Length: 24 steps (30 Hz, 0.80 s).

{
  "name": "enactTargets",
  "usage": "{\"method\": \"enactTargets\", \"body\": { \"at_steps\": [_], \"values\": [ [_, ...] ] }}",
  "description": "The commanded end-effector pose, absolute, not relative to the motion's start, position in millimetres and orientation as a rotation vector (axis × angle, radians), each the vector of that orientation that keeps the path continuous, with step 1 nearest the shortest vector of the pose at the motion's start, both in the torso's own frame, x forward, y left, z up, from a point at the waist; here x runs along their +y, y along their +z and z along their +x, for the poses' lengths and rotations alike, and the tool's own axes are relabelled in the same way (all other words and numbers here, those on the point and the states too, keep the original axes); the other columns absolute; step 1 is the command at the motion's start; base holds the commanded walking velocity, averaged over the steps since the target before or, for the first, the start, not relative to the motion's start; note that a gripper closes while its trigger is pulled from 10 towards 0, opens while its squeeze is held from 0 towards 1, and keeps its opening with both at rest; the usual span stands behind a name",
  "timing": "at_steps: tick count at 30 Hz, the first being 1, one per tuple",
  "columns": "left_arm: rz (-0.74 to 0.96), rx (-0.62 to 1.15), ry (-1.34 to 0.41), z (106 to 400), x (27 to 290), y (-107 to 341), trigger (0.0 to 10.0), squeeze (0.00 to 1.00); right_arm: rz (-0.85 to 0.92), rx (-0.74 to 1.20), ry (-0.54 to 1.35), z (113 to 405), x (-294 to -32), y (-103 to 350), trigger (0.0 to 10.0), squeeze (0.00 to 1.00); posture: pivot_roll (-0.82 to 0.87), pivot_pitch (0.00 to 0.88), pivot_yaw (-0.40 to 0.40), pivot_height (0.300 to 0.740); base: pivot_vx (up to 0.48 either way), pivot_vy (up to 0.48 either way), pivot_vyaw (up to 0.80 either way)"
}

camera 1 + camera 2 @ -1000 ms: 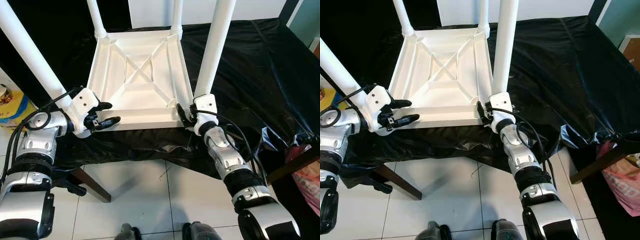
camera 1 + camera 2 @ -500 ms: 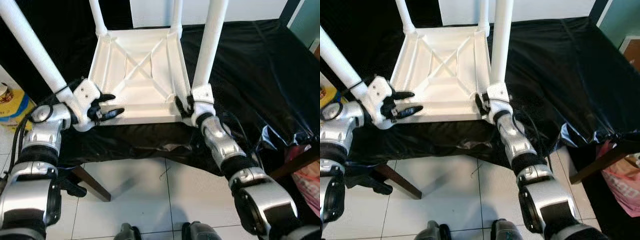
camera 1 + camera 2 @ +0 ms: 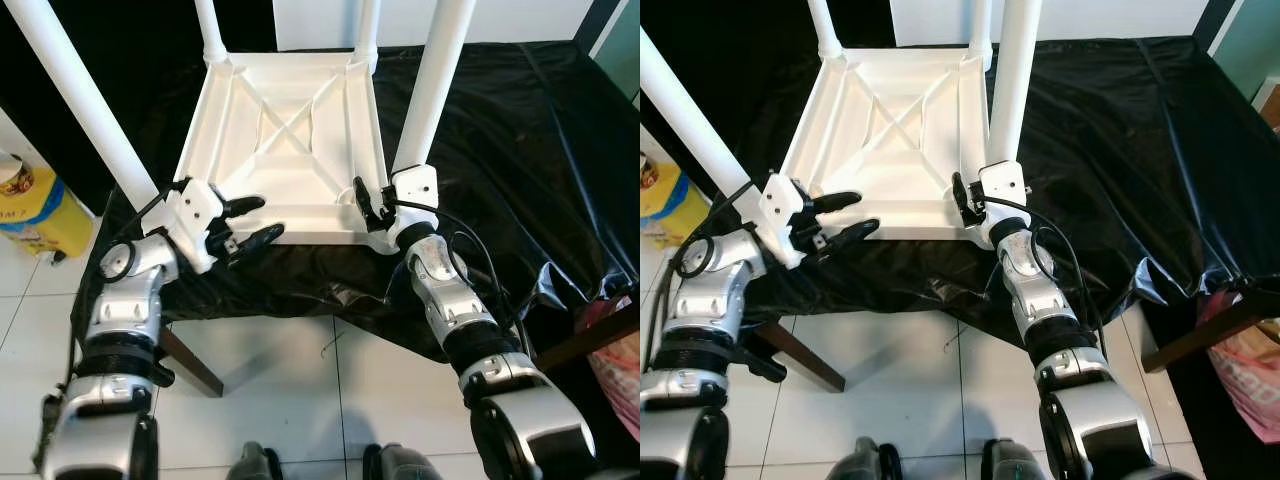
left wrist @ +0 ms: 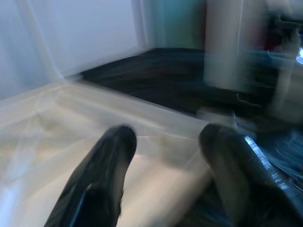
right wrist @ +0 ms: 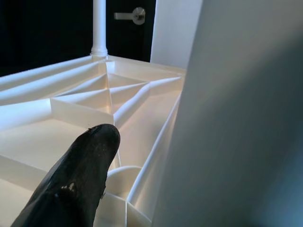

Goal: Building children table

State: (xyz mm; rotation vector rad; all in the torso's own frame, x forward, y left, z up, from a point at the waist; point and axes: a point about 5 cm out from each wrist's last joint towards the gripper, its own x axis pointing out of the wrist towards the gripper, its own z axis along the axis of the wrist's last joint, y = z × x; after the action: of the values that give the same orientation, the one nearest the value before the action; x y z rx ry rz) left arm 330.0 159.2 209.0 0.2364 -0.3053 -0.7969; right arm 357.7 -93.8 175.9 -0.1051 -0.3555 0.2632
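A white children's table (image 3: 290,130) lies upside down on a black cloth, legs pointing up. My left gripper (image 3: 248,220) is open at the table's near left corner, its fingertips (image 4: 113,142) spread over the front rim. The tilted near left leg (image 3: 85,105) runs down behind that gripper, which hides its lower end. My right gripper (image 3: 368,205) is open around the base of the near right leg (image 3: 430,85). One black finger (image 5: 80,179) is at the leg's inner side and the leg hides the other. Two far legs (image 3: 825,25) stand at the back corners.
The black cloth (image 3: 520,150) covers a larger table with brown wooden legs (image 3: 190,360). A yellow container (image 3: 35,205) stands on the tiled floor at the left. A pink bag (image 3: 620,350) sits at the right edge.
The camera has shifted a little. My left gripper has slid right along the front rim, onto the table's edge. My right gripper stays at the leg's base.
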Motion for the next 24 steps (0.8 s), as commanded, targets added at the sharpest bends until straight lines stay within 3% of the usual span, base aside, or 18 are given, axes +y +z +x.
{"method": "enactTargets", "body": {
  "at_steps": [1, 8, 21, 22, 23, 24],
  "values": [
    [0.202, -0.321, -0.696, 330.2, 164.1, 215.3, 10.0, 0.00, -0.099, -0.378, 0.280, 355.3, -88.7, 180.1, 10.0, 0.00, -0.01, 0.119, -0.018, 0.740, 0.000, 0.000, 0.00],
    [0.201, -0.312, -0.762, 314.5, 142.3, 214.0, 10.0, 0.00, -0.080, -0.468, 0.205, 355.2, -97.1, 221.5, 10.0, 0.00, -0.01, 0.109, -0.025, 0.740, 0.000, 0.000, 0.00],
    [0.183, -0.279, -0.756, 306.6, 137.3, 213.6, 10.0, 0.00, -0.122, -0.492, 0.098, 359.5, -93.9, 252.0, 10.0, 0.00, 0.00, 0.098, -0.022, 0.740, 0.000, 0.000, 0.00],
    [0.184, -0.270, -0.757, 304.6, 137.2, 212.8, 10.0, 0.00, -0.129, -0.489, 0.072, 359.4, -94.0, 254.3, 2.5, 0.00, 0.00, 0.098, -0.023, 0.740, 0.000, 0.000, 0.00],
    [0.184, -0.270, -0.757, 304.6, 137.2, 212.8, 10.0, 0.00, -0.129, -0.489, 0.072, 359.4, -94.0, 254.3, 2.5, 0.00, 0.00, 0.098, -0.023, 0.740, 0.000, 0.000, 0.00],
    [0.185, -0.252, -0.763, 301.4, 138.3, 210.6, 10.0, 0.00, -0.123, -0.480, 0.052, 358.8, -94.5, 255.6, 0.1, 0.00, 0.00, 0.095, -0.024, 0.740, 0.000, 0.000, 0.00]
  ]
}}
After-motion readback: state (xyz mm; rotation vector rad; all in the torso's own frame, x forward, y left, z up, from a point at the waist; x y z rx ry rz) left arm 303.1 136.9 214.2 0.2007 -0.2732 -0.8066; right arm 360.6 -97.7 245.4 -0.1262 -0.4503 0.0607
